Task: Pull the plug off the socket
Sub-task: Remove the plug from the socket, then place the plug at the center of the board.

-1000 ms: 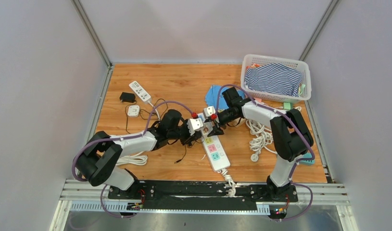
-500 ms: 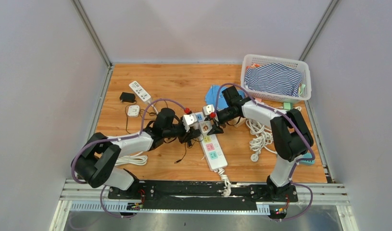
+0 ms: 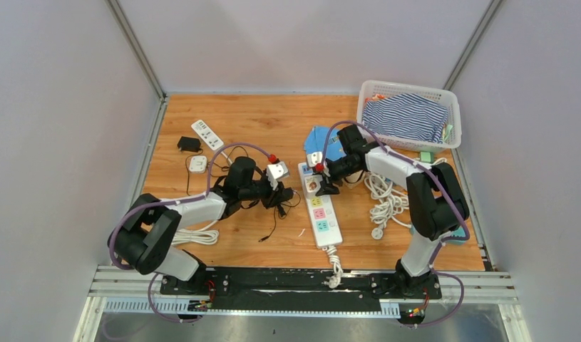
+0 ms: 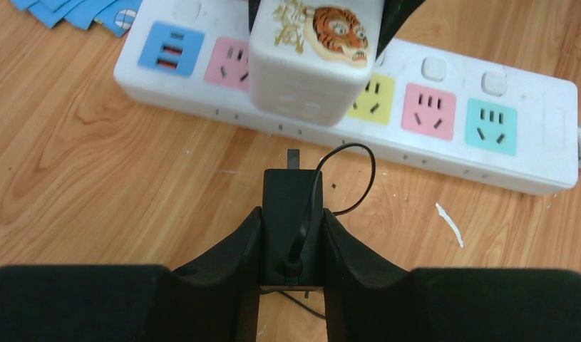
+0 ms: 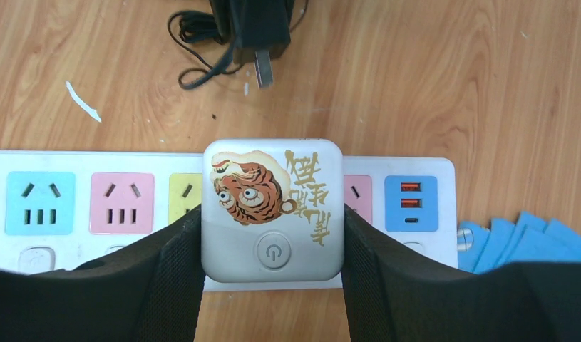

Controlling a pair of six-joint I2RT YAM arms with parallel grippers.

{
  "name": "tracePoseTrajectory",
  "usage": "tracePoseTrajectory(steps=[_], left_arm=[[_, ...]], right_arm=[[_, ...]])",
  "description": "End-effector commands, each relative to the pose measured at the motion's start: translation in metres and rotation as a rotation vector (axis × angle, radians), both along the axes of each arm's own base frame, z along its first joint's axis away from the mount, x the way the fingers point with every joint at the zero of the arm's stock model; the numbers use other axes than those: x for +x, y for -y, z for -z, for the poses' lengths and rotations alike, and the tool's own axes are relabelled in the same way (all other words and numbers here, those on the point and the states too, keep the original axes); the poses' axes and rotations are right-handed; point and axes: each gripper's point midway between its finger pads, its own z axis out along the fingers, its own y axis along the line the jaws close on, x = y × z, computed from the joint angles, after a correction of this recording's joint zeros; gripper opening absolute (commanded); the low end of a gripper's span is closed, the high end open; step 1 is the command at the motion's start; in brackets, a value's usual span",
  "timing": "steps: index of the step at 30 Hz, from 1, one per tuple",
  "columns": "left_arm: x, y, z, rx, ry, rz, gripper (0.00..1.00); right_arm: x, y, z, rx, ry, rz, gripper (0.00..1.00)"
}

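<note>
A white power strip (image 3: 323,217) with coloured sockets lies mid-table; it also shows in the left wrist view (image 4: 530,135) and the right wrist view (image 5: 48,203). My left gripper (image 3: 281,195) (image 4: 291,214) is shut on a black plug (image 4: 291,203). The plug is off the strip, and its bare prongs (image 5: 264,71) point at the strip from a short gap away. My right gripper (image 3: 320,185) (image 5: 271,214) is shut on a white cube adapter with a tiger picture (image 5: 273,206) (image 4: 312,64), which sits on the strip.
A white basket (image 3: 451,117) holding striped cloth stands at the back right. Blue cards (image 3: 321,137) lie behind the strip, and a coiled white cable (image 3: 383,199) lies to its right. A small white strip (image 3: 207,134), a black adapter (image 3: 189,144) and thin black cords lie at the left.
My left gripper has barely moved and still holds the black plug, which now lies clear of the strip. The strip and my right gripper on the tiger adapter have shifted slightly right.
</note>
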Motion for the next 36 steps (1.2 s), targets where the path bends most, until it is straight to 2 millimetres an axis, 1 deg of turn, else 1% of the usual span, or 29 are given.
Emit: tracePoseTrajectory(steps=[1,4,10,11,15,17,20,24,25,26,27,28,31,34,36], left_arm=[[0.006,0.000,-0.009,-0.017,0.033,-0.005,0.00],[0.009,-0.007,-0.015,0.009,0.104,-0.035,0.00],[0.013,-0.002,-0.018,-0.018,0.051,-0.074,0.00],[0.015,-0.002,-0.019,-0.024,0.040,-0.086,0.00],[0.022,-0.005,-0.023,-0.035,0.018,-0.159,0.02],[0.027,-0.010,-0.026,-0.040,0.018,-0.200,0.03],[0.031,-0.018,-0.029,-0.055,0.002,-0.254,0.04],[0.037,-0.031,-0.032,-0.062,0.002,-0.336,0.13],[0.038,-0.033,-0.033,-0.072,-0.009,-0.360,0.16],[0.039,-0.036,-0.033,-0.074,-0.012,-0.384,0.20],[0.040,-0.039,-0.034,-0.075,-0.008,-0.402,0.23],[0.041,-0.042,-0.035,-0.078,-0.005,-0.422,0.26],[0.044,-0.053,-0.039,-0.087,0.009,-0.491,0.38],[0.048,-0.069,-0.044,-0.101,0.025,-0.568,0.51],[0.050,-0.081,-0.047,-0.115,0.028,-0.617,0.55]], right_arm=[[0.015,0.029,0.007,-0.094,0.054,0.059,0.00],[0.016,0.031,0.008,-0.100,0.055,0.064,0.00],[0.018,0.030,0.005,-0.096,0.036,0.085,0.00],[0.018,0.029,0.003,-0.091,0.025,0.091,0.03],[0.014,0.024,-0.005,-0.062,-0.039,0.122,0.27],[0.010,0.022,-0.009,-0.044,-0.060,0.124,0.39],[0.009,0.019,-0.017,-0.026,-0.084,0.143,0.54],[0.003,0.018,-0.026,0.000,-0.089,0.141,0.76],[0.002,0.017,-0.030,0.008,-0.090,0.142,0.83],[0.002,0.017,-0.032,0.011,-0.093,0.147,0.85],[0.002,0.017,-0.035,0.014,-0.096,0.153,0.94],[0.003,0.017,-0.037,0.016,-0.098,0.158,0.99],[0.003,0.017,-0.042,0.018,-0.094,0.167,1.00],[0.003,0.018,-0.049,0.017,-0.075,0.173,1.00],[0.001,0.021,-0.055,0.015,-0.051,0.163,1.00]])
